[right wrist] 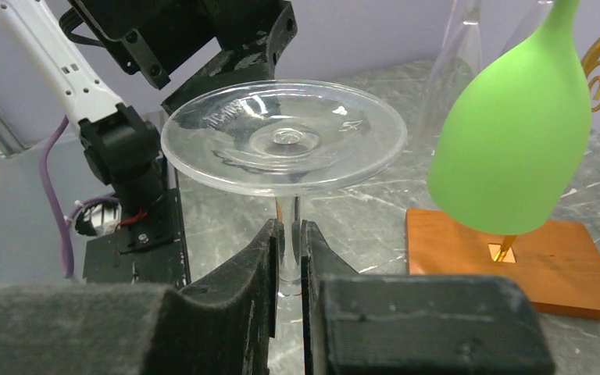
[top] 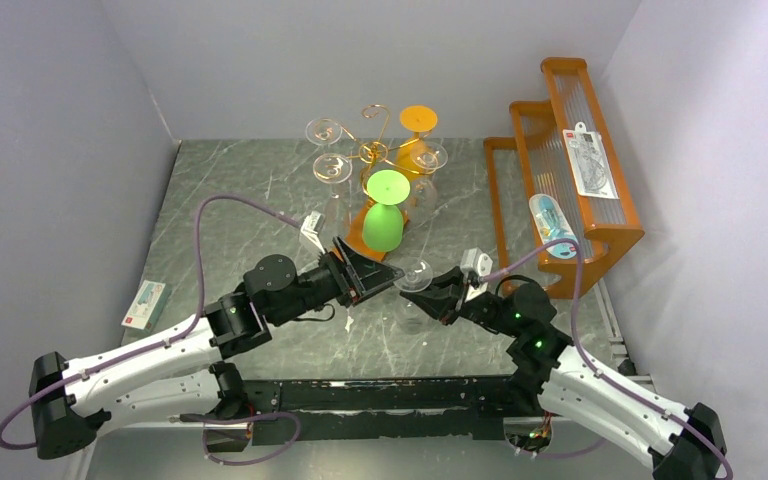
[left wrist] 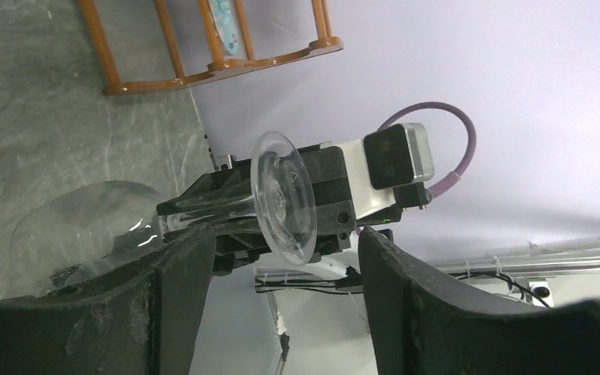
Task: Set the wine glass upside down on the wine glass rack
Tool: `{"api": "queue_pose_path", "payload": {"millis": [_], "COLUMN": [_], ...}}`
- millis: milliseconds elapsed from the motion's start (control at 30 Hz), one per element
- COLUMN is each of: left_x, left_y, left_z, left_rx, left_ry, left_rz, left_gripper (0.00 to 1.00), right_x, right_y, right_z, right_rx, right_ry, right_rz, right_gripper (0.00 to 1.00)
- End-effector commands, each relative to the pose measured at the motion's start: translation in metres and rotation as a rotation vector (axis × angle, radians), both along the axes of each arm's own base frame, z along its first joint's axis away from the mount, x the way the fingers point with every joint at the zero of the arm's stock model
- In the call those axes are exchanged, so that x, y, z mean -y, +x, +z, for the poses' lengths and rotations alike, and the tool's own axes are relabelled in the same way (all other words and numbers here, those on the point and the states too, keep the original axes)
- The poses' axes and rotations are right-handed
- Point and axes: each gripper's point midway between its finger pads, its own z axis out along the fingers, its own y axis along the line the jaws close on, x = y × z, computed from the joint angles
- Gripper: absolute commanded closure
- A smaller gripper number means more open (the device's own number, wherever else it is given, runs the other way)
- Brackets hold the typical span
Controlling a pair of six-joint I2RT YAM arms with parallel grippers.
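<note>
Standing foot-up, the clear wine glass (right wrist: 283,141) had its thin stem pinched between the right gripper's (right wrist: 287,258) shut fingers, with the bowl below them. The left gripper (top: 378,272) lay level opposite, its jaws spread wide just short of the foot. The wine glass rack (right wrist: 508,262) stood ahead of the right gripper, to its right.

Black fingers (right wrist: 238,289) pinch the clear wine glass (right wrist: 285,144) by its stem, foot up, beside a green glass (right wrist: 516,133).

The wine glass rack (top: 378,150) is fronted by a hung green glass (top: 384,225); its left is crowded by clear glasses (top: 332,167); open table (top: 230,195) is noted further left.
</note>
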Motion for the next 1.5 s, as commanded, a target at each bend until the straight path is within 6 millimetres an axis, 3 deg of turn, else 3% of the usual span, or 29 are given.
{"api": "queue_pose_path", "payload": {"millis": [0, 167, 367, 633, 833, 933, 1067, 1100, 1233, 1467], "left_x": [-0.001, -0.001, 0.003, 0.014, 0.014, 0.011, -0.009, -0.016, -0.049, -0.113], "left_y": [0.006, 0.008, 0.011, 0.004, 0.003, 0.008, 0.03, 0.036, 0.055, 0.073], "left_z": [-0.004, -0.015, -0.015, -0.034, -0.031, -0.031, -0.046, -0.047, -0.054, -0.083], "left_rx": [-0.076, -0.136, -0.176, -0.236, -0.212, -0.166, -0.122, -0.116, -0.111, -0.15], "left_ry": [0.0, -0.028, -0.127, -0.117, -0.136, -0.093, 0.049, 0.069, 0.151, 0.424], "left_rz": [0.027, 0.011, -0.034, -0.104, -0.119, -0.093, 0.032, 0.065, 0.188, 0.4], "left_gripper": [0.33, 0.57, 0.65, 0.7, 0.95, 0.95, 0.95, 0.95, 0.95, 0.95], "right_x": [-0.004, -0.008, -0.01, -0.011, -0.011, -0.013, -0.016, -0.016, -0.014, -0.007], "right_y": [-0.006, -0.01, -0.011, -0.01, -0.003, 0.0, 0.001, 0.001, 0.002, 0.005], "right_z": [0.023, 0.022, 0.017, 0.015, 0.011, 0.007, 0.007, 0.006, 0.004, 0.013], "right_rx": [0.068, 0.072, 0.056, 0.039, -0.006, -0.065, -0.144, -0.156, -0.167, -0.143], "right_ry": [0.031, 0.029, 0.034, 0.038, 0.034, 0.022, 0.016, 0.013, 0.01, 0.031], "right_rz": [0.043, 0.072, 0.087, 0.082, 0.051, 0.04, 0.041, 0.04, 0.027, -0.014], "right_gripper": [1.0, 1.0, 1.0, 1.0, 1.0, 0.99, 0.6, 0.55, 0.46, 0.46]}}
